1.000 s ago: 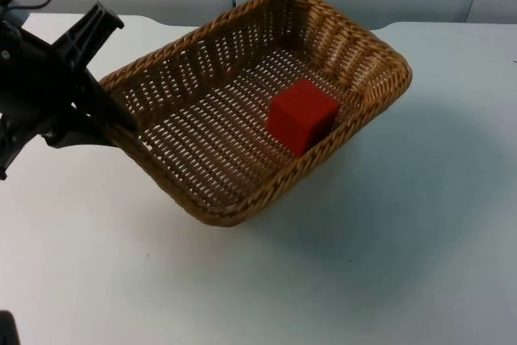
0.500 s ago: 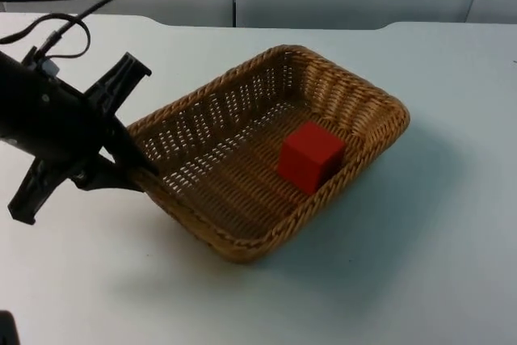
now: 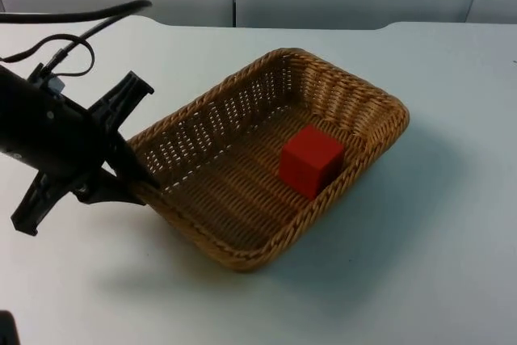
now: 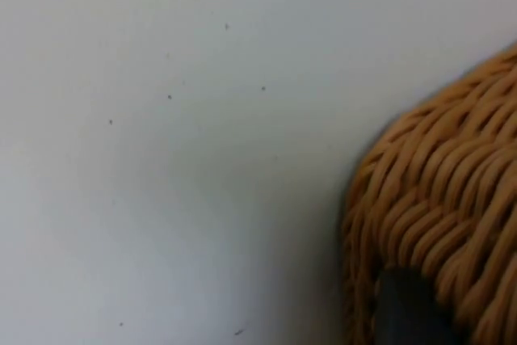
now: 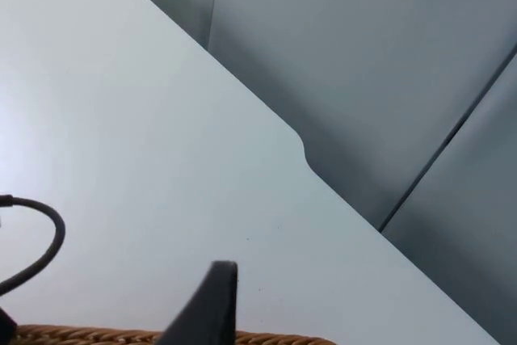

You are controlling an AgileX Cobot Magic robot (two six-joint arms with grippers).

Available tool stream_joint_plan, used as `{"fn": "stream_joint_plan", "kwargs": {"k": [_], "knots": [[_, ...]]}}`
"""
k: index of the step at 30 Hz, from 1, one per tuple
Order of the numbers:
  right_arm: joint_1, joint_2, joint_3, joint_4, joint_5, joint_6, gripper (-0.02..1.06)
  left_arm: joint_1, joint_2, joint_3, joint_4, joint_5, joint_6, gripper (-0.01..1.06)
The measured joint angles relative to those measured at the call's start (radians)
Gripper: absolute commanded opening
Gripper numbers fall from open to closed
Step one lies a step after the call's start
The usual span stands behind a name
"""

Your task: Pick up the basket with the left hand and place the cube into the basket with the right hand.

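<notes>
With the cube (image 3: 310,161) inside, keep your left claw (image 3: 136,186) clamped on the basket (image 3: 266,249) rim, holding level above the table (image 3: 420,280).

Basket lowered toward the tabletop, cube riding along inside.

Over the last second the left pincer (image 3: 137,179) has come down and forward in the top view, carrying the wicker basket (image 3: 242,244) by its near-left rim from a raised, steeply tilted pose to a flatter one low over the white tabletop (image 3: 420,264). Its far corner, which reached the partition wall before, now lies well below the tabletop's far edge. The red cube (image 3: 310,161) has shifted with it, sitting lower in the picture against the basket's right wall. Most of that drop came in the first half second; since then the basket and pincer have settled only slightly further.
</notes>
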Motion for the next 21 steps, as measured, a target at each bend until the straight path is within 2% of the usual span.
{"fn": "stream_joint_plan", "kwargs": {"k": [2, 3, 6, 9, 11, 13, 14, 15, 16, 18, 19, 20, 21], "knots": [[0.0, 0.0, 0.0, 0.0, 0.0, 0.0, 1.05, 0.0, 0.0, 0.0, 0.0, 0.0, 0.014, 0.56], [0.0, 0.0, 0.0, 0.0, 0.0, 0.0, 1.05, 0.0, 0.0, -0.002, 0.0, 0.0, 0.021, 0.56], [0.0, 0.0, 0.0, 0.0, 0.0, 0.0, 1.05, 0.0, 0.0, -0.027, 0.0, 0.0, 0.053, 0.77], [0.0, 0.0, 0.0, -0.001, 0.0, 0.0, 1.05, 0.007, 0.002, -0.073, 0.014, 0.011, 0.082, 0.77], [0.0, 0.0, 0.0, -0.03, 0.0, 0.0, 1.05, 0.032, 0.002, -0.124, 0.046, 0.051, 0.097, 0.76], [0.0, -0.002, 0.0, -0.062, -0.004, 0.003, 1.05, 0.049, 0.002, -0.15, 0.056, 0.072, 0.099, 0.65], [0.0, -0.006, 0.0, -0.089, -0.009, 0.017, 1.05, 0.065, 0.002, -0.184, 0.063, 0.103, 0.099, 0.65], [0.0, -0.011, -0.003, -0.133, -0.013, 0.052, 1.04, 0.087, 0.002, -0.22, 0.065, 0.139, 0.101, 0.54], [0.0, -0.016, -0.01, -0.177, -0.013, 0.092, 1.01, 0.11, 0.002, -0.258, 0.068, 0.18, 0.102, 0.34], [0.0, -0.038, -0.042, -0.299, -0.013, 0.216, 0.91, 0.153, -0.004, -0.324, 0.073, 0.255, 0.102, 0.08], [0.0, -0.038, -0.042, -0.299, -0.013, 0.216, 0.86, 0.153, -0.004, -0.324, 0.073, 0.255, 0.102, 0.0], [0.0, -0.051, -0.062, -0.365, -0.008, 0.282, 0.86, 0.176, -0.014, -0.353, 0.078, 0.283, 0.104, 0.0], [0.0, -0.065, -0.082, -0.428, -0.003, 0.338, 0.7, 0.197, -0.027, -0.375, 0.08, 0.302, 0.104, 0.0]]}}
